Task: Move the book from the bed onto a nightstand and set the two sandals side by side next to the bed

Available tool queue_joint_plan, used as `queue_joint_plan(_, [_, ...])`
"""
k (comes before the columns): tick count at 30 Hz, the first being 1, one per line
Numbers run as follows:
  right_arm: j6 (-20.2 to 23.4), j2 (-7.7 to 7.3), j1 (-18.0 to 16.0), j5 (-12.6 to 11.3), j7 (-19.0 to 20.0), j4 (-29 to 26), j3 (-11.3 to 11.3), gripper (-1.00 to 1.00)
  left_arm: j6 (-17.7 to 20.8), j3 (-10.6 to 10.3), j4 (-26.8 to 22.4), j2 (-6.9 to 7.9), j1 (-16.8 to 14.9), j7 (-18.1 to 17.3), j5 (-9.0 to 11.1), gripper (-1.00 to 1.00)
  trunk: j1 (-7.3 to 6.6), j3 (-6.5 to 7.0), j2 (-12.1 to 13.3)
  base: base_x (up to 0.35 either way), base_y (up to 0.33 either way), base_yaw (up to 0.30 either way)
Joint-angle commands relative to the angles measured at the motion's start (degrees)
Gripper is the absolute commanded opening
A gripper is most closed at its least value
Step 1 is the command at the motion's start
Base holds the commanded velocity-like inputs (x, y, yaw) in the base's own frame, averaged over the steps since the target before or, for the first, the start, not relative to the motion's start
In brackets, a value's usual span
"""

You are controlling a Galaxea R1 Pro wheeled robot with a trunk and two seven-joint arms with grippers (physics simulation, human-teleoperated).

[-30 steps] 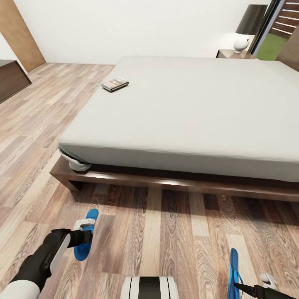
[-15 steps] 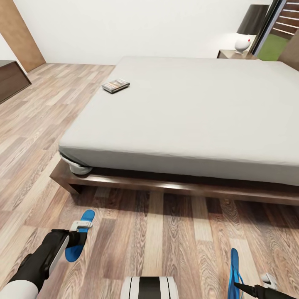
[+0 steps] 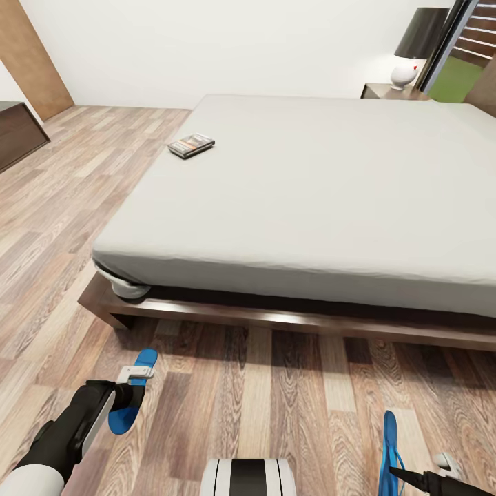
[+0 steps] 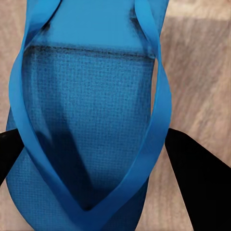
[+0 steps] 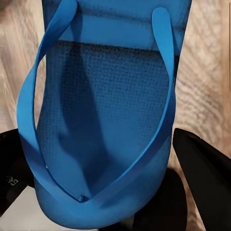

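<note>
The bed with its pale mattress lies ahead, and the book rests near its far left edge. My left gripper hovers low over the floor, shut on one blue sandal. In the left wrist view that sandal sits between the dark fingers. My right gripper is at the lower right, shut on the other sandal, which stands on edge. The right wrist view shows this sandal between the fingers. A nightstand stands at the bed's far right corner.
A white lamp with a dark shade stands on the nightstand. A dark dresser is at the far left, beside a wooden door. Wood-plank floor runs between me and the bed frame.
The left gripper and its sandal slid a little left and toward me a second ago, then held. The whole view has shifted slightly, so the camera moved. The right arm stays put.
</note>
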Motion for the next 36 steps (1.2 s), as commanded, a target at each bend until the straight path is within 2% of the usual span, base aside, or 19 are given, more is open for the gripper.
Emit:
queue_joint_plan(1, [0.9,-0.94,0.0,-0.1,0.3,-0.2,-0.3,-1.0,0.3,0.0,-0.1,0.02,0.0,-0.1,0.1,-1.0,-0.01,-0.04,0.0,0.003,0.0,0.0])
queue_joint_plan(2, [1.8,-1.9,0.0,-0.1,0.7,-0.4,-0.3,-1.0,0.3,0.0,-0.1,-0.12,0.0,-0.1,0.1,-1.0,-0.01,-0.04,0.0,0.002,0.0,0.0])
queue_joint_plan(5, [6.9,-2.8,0.0,-0.2,2.8,-0.9,-0.3,-1.0,0.3,0.0,-0.1,-0.52,0.0,-0.1,0.1,-1.0,-0.01,-0.04,0.0,0.0,0.0,0.0])
queue_joint_plan(15, [20.5,-3.12,0.0,-0.4,4.3,-9.8,-0.3,-1.0,0.3,-0.1,-0.1,-0.85,0.0,0.0,0.1,-1.0,-0.01,-0.04,0.0,0.0,0.0,0.0])
queue_joint_plan(20, [21.6,-3.13,0.0,-0.4,4.3,-10.7,-0.3,-1.0,0.4,-0.2,-0.1,-1.59,0.0,0.1,0.0,-1.0,-0.01,-0.04,0.0,0.0,0.0,0.0])
queue_joint_plan(26, [21.6,-3.13,0.0,-0.4,4.3,-10.8,-0.3,-1.0,0.4,-0.2,0.0,-1.65,0.0,0.1,0.1,-1.0,-0.01,-0.04,0.0,0.163,0.0,0.0])
queue_joint_plan(36, [21.6,-3.13,0.0,-0.4,4.3,-10.8,-0.3,-1.0,0.6,-0.1,0.0,-1.65,0.0,0.1,0.1,-1.0,-0.01,-0.04,0.0,0.019,0.0,0.0])
